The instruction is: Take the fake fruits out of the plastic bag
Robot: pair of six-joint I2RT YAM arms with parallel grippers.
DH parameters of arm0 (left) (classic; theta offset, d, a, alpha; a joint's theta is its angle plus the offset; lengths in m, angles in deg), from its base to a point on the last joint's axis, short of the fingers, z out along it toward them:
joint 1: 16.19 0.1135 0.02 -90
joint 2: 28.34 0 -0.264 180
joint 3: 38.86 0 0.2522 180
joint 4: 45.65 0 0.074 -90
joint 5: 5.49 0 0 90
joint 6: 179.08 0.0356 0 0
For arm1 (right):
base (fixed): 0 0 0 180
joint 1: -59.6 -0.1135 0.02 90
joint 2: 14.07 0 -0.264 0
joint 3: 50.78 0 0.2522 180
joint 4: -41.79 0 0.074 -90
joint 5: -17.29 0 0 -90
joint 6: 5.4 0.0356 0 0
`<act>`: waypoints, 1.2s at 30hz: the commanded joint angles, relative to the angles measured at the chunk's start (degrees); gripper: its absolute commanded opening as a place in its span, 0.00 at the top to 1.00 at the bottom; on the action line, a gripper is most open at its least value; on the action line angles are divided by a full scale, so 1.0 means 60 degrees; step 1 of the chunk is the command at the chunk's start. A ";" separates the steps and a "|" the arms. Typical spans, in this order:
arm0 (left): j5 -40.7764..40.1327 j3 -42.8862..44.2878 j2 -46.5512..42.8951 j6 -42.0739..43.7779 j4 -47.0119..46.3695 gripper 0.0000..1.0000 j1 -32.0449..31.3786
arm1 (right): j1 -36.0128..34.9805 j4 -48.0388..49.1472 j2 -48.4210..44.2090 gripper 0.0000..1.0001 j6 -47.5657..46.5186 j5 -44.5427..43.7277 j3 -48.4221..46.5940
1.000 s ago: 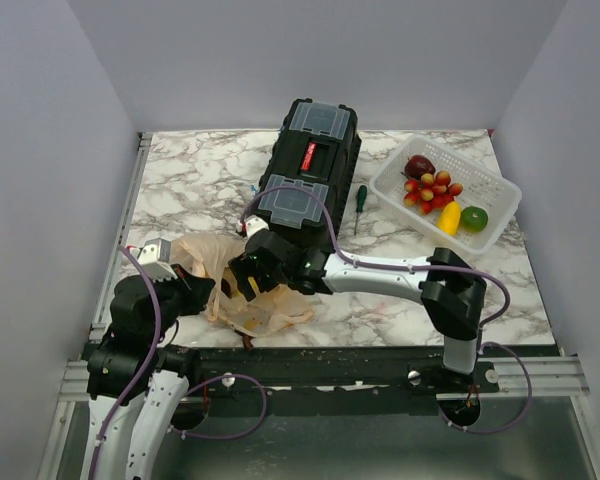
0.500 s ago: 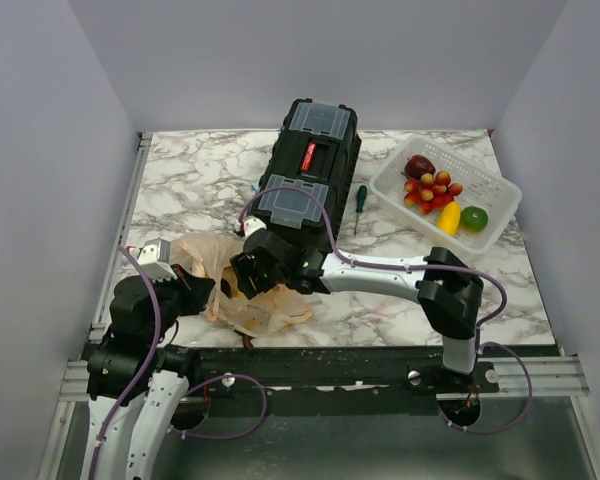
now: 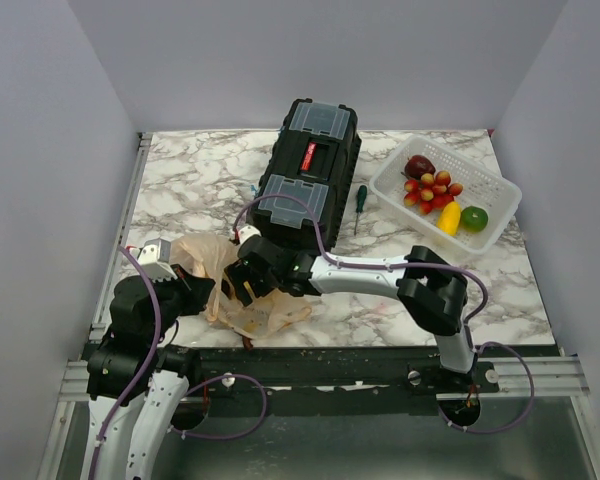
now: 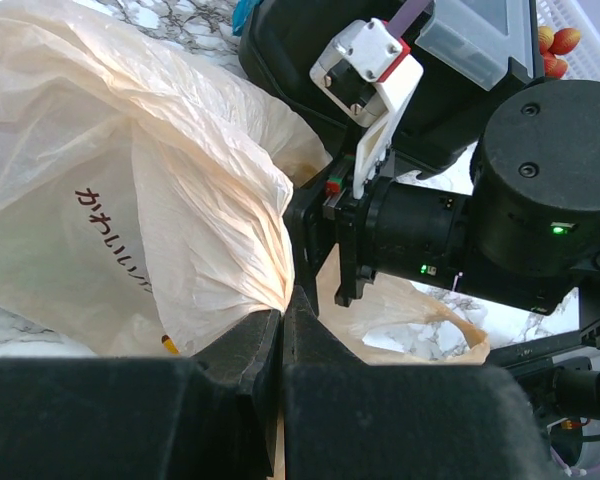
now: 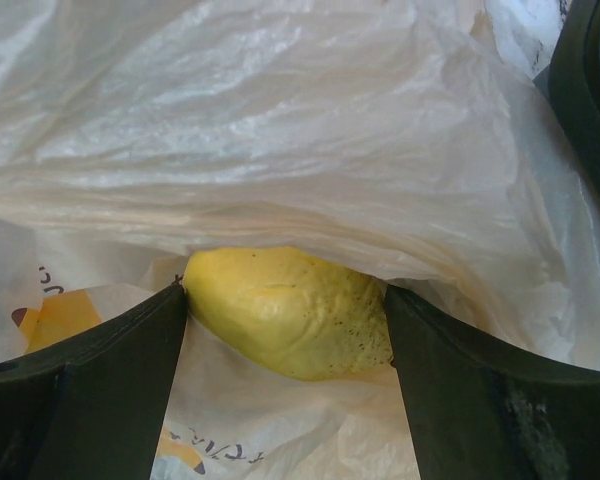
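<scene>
Now Inside the Bag: Right Pincer Straddles a Yellow Fruit

From above, the thin crinkly beige-peach plastic bag lies crumpled on the marble-patterned table near its front edge. The left gripper is at the bag's left rim and the right gripper is pushed into its mouth. Behind stands a black plastic toolbox. A green-handled screwdriver lies between it and a white lattice basket holding glossy fake fruits.

On the left wrist view, the left gripper is closed, pinching a fold of wrinkled film. The right arm's black wrist blocks the bag's opening.

On the right wrist view, the right gripper is spread wide, with a finger at each end of a pebbled yellow plastic fruit that lies half under a bag fold. Whether the fingers press it cannot be told.
</scene>
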 commanded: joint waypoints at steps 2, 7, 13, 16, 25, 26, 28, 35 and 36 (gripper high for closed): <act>0.0113 -0.0136 -0.0038 0.0109 -0.0177 1.00 -0.0029 | -0.0085 -0.0347 0.0903 0.18 -0.0406 -0.0322 -0.0421; 0.0099 -0.0130 -0.0053 0.0109 -0.0178 1.00 -0.0027 | -0.0085 -0.0498 0.1166 0.19 -0.0499 -0.0391 -0.0646; 0.0099 -0.0152 -0.0044 0.0117 -0.0191 1.00 -0.0026 | -0.0082 -0.0635 0.1564 0.22 -0.0758 -0.0667 -0.1164; 0.0077 -0.0152 -0.0033 0.0110 -0.0189 1.00 -0.0027 | -0.0073 -0.0717 0.1904 0.21 -0.0913 -0.0870 -0.1570; -0.1742 0.0037 -0.0438 -0.0593 0.0270 1.00 -0.0026 | -0.0077 -0.0581 0.2305 0.57 -0.1296 -0.1933 -0.2807; -0.2205 0.0025 -0.0649 -0.0758 0.0324 1.00 -0.0034 | -0.0085 -0.0417 0.2204 0.61 -0.1340 -0.2079 -0.2761; -0.2858 -0.0012 -0.0996 -0.1084 0.0503 1.00 -0.0037 | -0.0075 0.0034 0.1857 0.68 -0.1482 -0.2301 -0.2477; -0.2459 -0.0151 -0.0558 -0.0976 0.0301 1.00 -0.0070 | -0.0075 0.1955 0.0784 0.71 -0.2211 -0.2370 -0.1088; -0.2261 -0.0139 -0.0461 -0.0890 0.0280 1.00 -0.0071 | -0.0075 0.1982 0.0718 0.66 -0.2190 -0.2179 -0.1074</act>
